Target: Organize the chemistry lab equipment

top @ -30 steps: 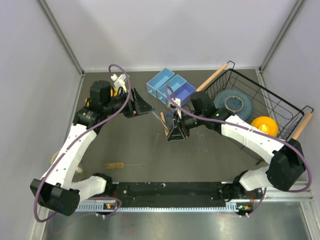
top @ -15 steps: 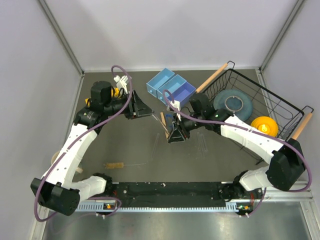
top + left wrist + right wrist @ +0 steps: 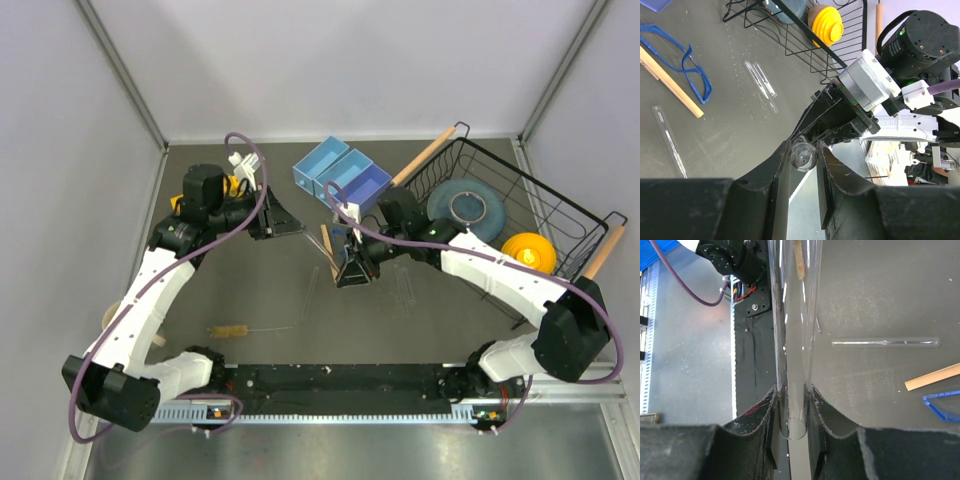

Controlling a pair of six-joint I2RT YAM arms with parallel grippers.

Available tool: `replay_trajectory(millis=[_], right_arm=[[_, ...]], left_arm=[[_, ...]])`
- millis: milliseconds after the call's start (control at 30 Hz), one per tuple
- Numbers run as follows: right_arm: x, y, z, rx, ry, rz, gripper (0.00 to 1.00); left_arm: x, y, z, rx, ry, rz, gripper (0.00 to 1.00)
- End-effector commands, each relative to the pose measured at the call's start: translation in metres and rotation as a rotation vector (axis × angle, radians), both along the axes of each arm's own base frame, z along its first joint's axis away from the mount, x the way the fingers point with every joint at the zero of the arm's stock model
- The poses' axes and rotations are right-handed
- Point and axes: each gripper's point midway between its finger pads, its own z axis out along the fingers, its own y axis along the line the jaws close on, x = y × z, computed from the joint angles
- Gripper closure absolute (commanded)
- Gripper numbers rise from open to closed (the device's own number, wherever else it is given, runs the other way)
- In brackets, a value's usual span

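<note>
Two arms (image 3: pixel 150 290) lean inward, left tool (image 3: pixel 803 148) and right tool (image 3: pixel 793 390) both clamped on one glass tube (image 3: pixel 792 315).

arms (image 3: pixel 140 310): white links, black joints | cables (image 3: pixel 239 134): purple | pincer fingers (image 3: pixel 767 175): black, wedge-shaped

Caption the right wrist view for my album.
Right fingers pinching a clear glass tube, a second tube lying on the table beyond.
</note>
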Motion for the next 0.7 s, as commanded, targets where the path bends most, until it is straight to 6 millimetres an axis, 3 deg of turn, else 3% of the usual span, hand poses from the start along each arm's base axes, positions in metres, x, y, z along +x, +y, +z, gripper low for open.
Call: replay_trajectory(millis=[0, 67, 167, 200, 333, 500, 667], right_arm=[[-0.003, 0.006, 0.011, 0.044, -0.059, 0.039, 0.9], [-0.002, 0.006, 0.012, 0.042, -0.067, 0.041, 0.87], [0.0, 0.004, 0.012, 0.031, -0.095, 0.033, 0.69], [0.002, 0.003, 0.013, 0.025, -0.109, 0.027, 0.58], [0.009, -0.003, 0.012, 0.001, -0.169, 0.005, 0.35], [0.018, -0.013, 0.013, -0.008, -0.201, -0.033, 0.34], [0.026, -0.02, 0.02, 0.006, -0.206, -0.064, 0.33]], left_arm=[[0.003, 0.005, -0.001, 0.05, -0.041, 0.013, 0.87], [0.003, 0.009, -0.003, 0.079, -0.054, 0.029, 0.89], [0.012, 0.023, -0.015, 0.167, -0.075, 0.101, 0.89], [0.013, 0.028, -0.021, 0.197, -0.063, 0.119, 0.89], [0.031, 0.06, -0.047, 0.347, -0.059, 0.268, 0.89], [0.05, 0.098, -0.058, 0.466, -0.078, 0.413, 0.88], [0.078, 0.149, -0.062, 0.576, -0.092, 0.568, 0.88]])
